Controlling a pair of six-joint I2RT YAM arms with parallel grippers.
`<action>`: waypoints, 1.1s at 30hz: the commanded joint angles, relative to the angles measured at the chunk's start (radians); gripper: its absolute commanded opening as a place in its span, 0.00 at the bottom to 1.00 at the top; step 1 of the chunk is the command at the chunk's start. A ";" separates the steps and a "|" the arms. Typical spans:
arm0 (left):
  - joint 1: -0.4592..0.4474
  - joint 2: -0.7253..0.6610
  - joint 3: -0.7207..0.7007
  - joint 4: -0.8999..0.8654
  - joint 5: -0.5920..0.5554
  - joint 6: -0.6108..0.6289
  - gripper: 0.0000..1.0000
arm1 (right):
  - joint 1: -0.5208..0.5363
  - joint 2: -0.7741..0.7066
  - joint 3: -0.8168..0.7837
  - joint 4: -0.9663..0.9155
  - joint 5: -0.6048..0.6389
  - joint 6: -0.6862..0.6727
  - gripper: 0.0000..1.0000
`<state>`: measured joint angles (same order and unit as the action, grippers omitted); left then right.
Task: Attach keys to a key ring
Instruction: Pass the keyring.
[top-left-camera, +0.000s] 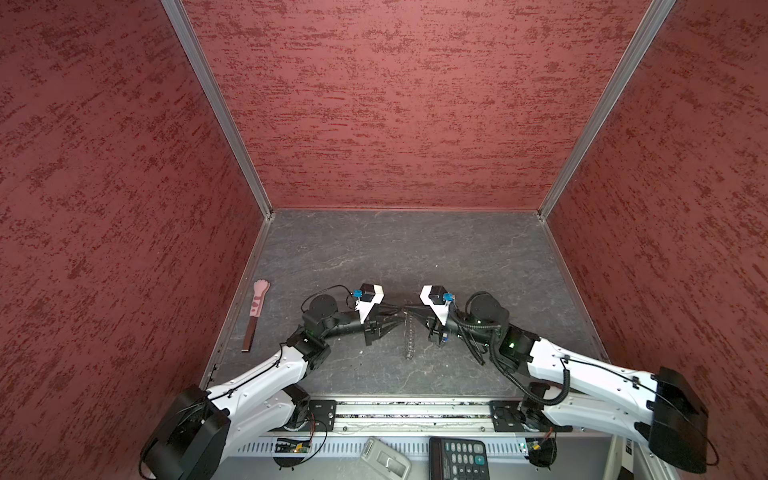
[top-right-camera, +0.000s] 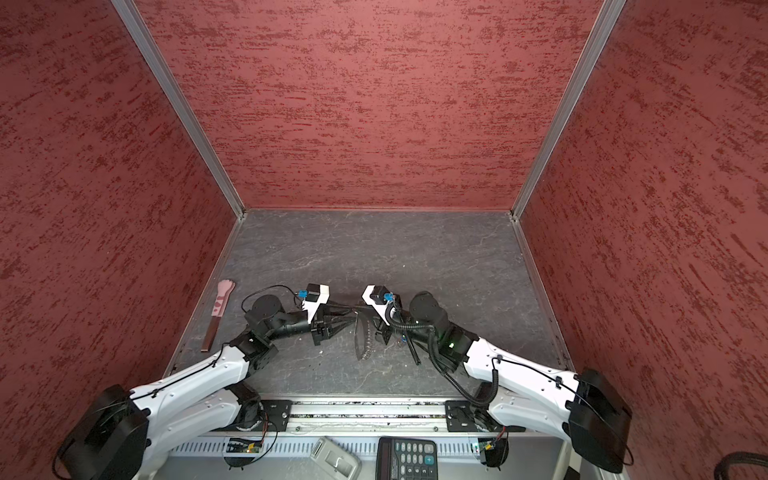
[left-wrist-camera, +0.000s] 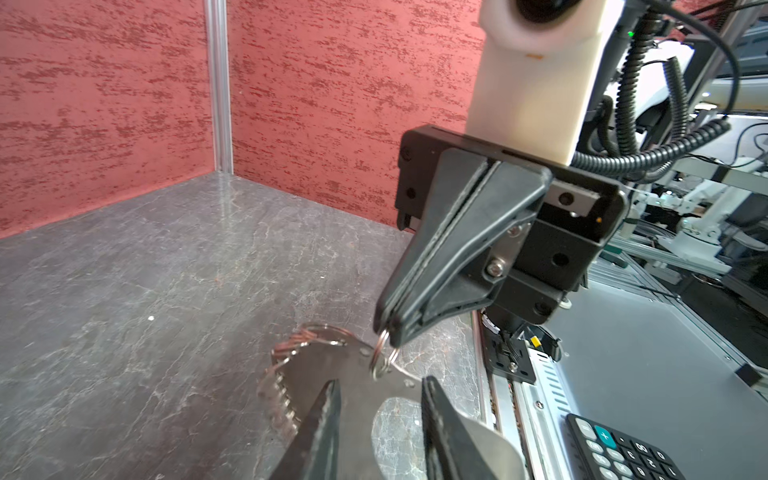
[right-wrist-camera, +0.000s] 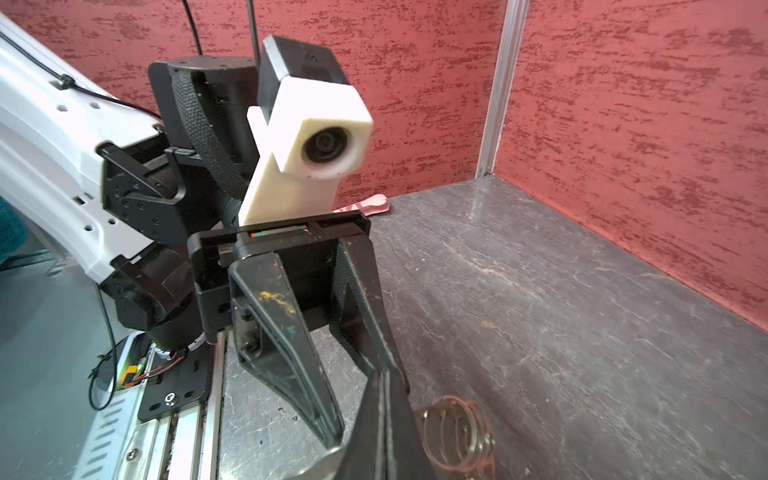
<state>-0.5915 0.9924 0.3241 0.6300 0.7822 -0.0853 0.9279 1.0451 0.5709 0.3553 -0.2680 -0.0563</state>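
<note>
your right end effector pinches the small silver ring; the left end effector, half-open, faces it, just beside.

Up close, the right claw has its two black fingers pressed flat together. Its tips point at the left claw, which faces it with fingers spread apart. Just beside the right claw is the key ring, a blurred bunch of silver wire loops over the grey tabletop. A pink stick lies at the tabletop's edge under the red wall. An aluminium post stands at the tabletop's corner.
</note>
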 joint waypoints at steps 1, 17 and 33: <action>-0.008 0.008 0.021 0.020 0.031 0.030 0.33 | -0.008 0.003 -0.009 0.105 -0.076 0.019 0.00; -0.008 -0.027 0.001 0.031 0.081 0.062 0.18 | -0.024 0.034 -0.017 0.123 -0.194 0.030 0.00; -0.011 -0.046 0.000 0.007 0.104 0.101 0.00 | -0.040 0.048 -0.029 0.111 -0.226 0.034 0.00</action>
<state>-0.5903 0.9600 0.3233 0.6140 0.8795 -0.0250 0.8928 1.0840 0.5484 0.4446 -0.4973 -0.0338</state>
